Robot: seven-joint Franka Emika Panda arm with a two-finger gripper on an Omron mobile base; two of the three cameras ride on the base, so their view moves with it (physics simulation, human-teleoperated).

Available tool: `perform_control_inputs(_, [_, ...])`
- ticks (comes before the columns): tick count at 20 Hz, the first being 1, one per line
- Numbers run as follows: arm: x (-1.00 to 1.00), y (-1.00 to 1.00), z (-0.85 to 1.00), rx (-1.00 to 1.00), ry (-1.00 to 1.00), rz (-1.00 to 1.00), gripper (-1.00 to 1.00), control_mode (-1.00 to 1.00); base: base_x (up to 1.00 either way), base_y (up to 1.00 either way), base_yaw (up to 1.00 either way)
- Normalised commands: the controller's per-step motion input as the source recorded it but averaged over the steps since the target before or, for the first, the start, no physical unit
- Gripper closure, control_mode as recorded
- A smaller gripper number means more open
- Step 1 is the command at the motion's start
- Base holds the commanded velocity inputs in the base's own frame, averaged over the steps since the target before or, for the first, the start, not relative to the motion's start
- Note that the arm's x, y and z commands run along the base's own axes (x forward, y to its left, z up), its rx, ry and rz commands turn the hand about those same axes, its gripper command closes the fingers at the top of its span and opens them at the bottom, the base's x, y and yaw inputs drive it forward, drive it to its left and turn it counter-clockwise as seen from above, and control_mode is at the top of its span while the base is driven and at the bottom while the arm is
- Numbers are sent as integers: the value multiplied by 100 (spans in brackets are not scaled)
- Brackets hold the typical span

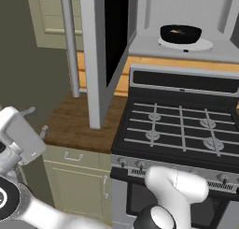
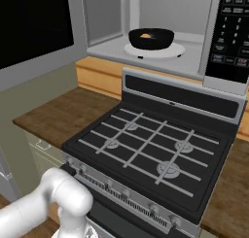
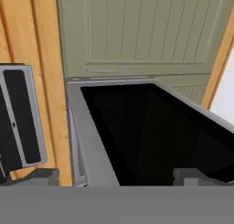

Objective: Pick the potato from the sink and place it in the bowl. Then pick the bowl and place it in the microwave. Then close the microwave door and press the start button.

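The black bowl point(image 1: 180, 34) point(image 2: 151, 38) sits on the white turntable inside the open microwave point(image 2: 194, 52), with the orange-tan potato point(image 1: 175, 32) point(image 2: 145, 36) lying in it. The microwave door point(image 1: 95, 55) point(image 2: 34, 28) point(image 3: 155, 131) stands swung out to the left, its silver bar handle point(image 1: 70, 41) upright. My gripper point(image 1: 36, 121) point(image 3: 116, 177) is low at the left, below and outside the door, and it is open with nothing between its fingers. In the hand view the door's black window faces it. The sink is out of view.
A black gas stove point(image 1: 182, 130) point(image 2: 151, 149) lies under the microwave. The microwave's black button panel point(image 2: 233, 33) is at the right. A wooden counter point(image 1: 74, 123) runs left of the stove, with olive cabinet doors point(image 3: 141, 31) behind the open door.
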Motion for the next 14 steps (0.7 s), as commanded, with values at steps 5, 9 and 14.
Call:
perform_control_inputs(5, [98,-7,-7,0,0,-6,-100,-100,0,0,0])
perform_control_inputs(9, [100,0,-3,0,0,-5,-100,-100,0,0,0])
perform_control_inputs(14, [70,-46,1,4,0,-1,-100,-100,0,0,0])
